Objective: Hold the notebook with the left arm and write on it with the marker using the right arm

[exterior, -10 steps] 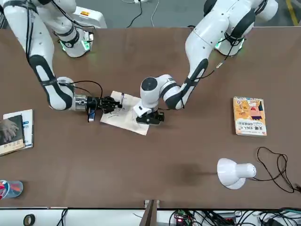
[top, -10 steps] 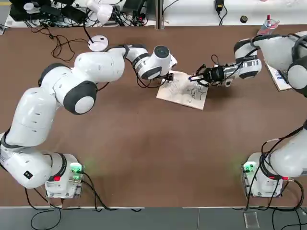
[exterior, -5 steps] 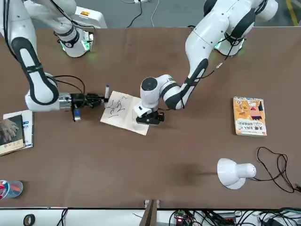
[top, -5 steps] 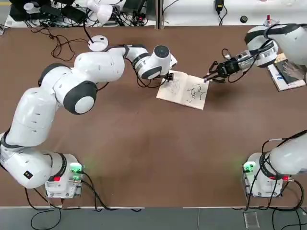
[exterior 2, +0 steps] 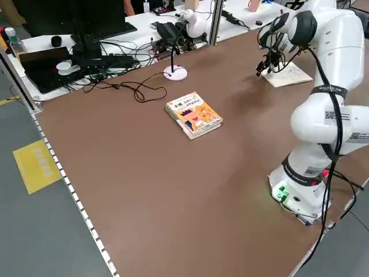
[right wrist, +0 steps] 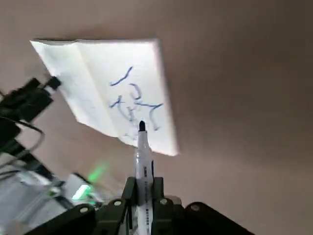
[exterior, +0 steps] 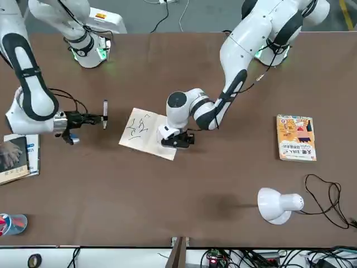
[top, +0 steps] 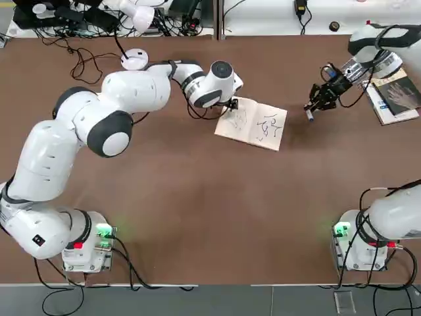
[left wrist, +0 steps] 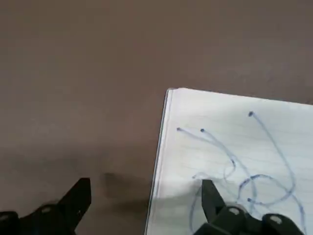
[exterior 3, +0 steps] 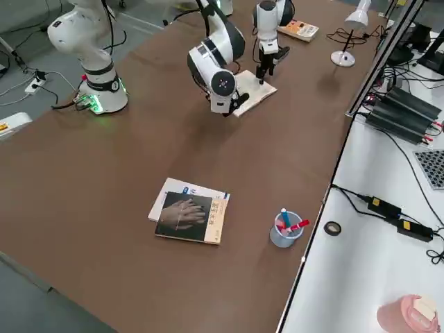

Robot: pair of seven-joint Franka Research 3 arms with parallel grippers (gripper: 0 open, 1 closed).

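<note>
White, thin lined-paper notebook (top: 252,123) lies mid-table, light and likely to slide, so the left gripper (exterior: 177,139) pins its edge with spread fingers while the right gripper (right wrist: 142,196), off to its side, clamps the slim white marker (right wrist: 142,154) low on its barrel.

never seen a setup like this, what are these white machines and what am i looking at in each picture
These are two white robot arms bolted to a brown table, filmed at once from overhead, from across the table, from both sides, and from a small camera on each wrist. The left gripper presses on one edge of an open notebook covered in blue scribbles, its jaws spread, one on the page and one off it. The right gripper is off to the side of the notebook, its jaws shut on a marker. Also on the table: an orange book, a dark book, a cup of pens and a white desk lamp.
</note>
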